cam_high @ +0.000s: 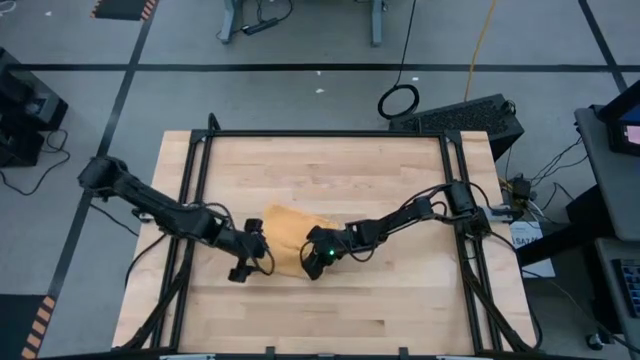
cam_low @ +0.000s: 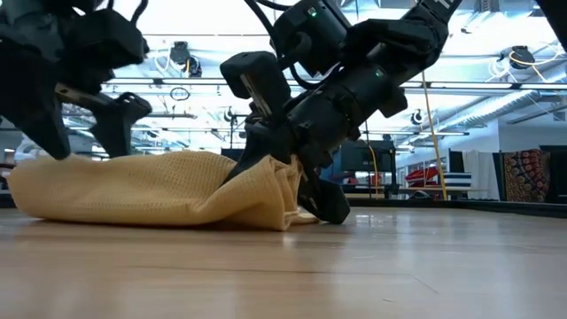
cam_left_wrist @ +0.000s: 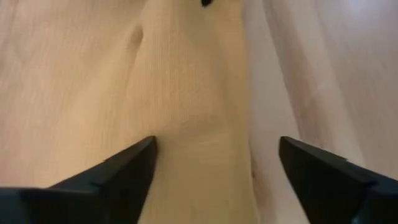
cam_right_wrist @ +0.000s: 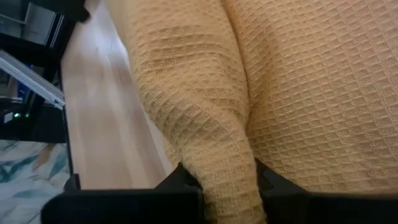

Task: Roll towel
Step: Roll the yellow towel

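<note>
Two end effectors at bunched towel (cam_high: 288,238), right (cam_high: 318,262) pinching its fold, left (cam_high: 252,252) released

The surface (cam_high: 330,310) is a pale wooden top of butcher-block planks, edged by a black metal frame (cam_high: 325,134) along its far side and both ends. One thing lies directly on it: the towel (cam_high: 288,238), an orange-yellow cloth bunched into a low, rumpled heap near the middle of the wood, with bare planks showing on every side of it.
</note>
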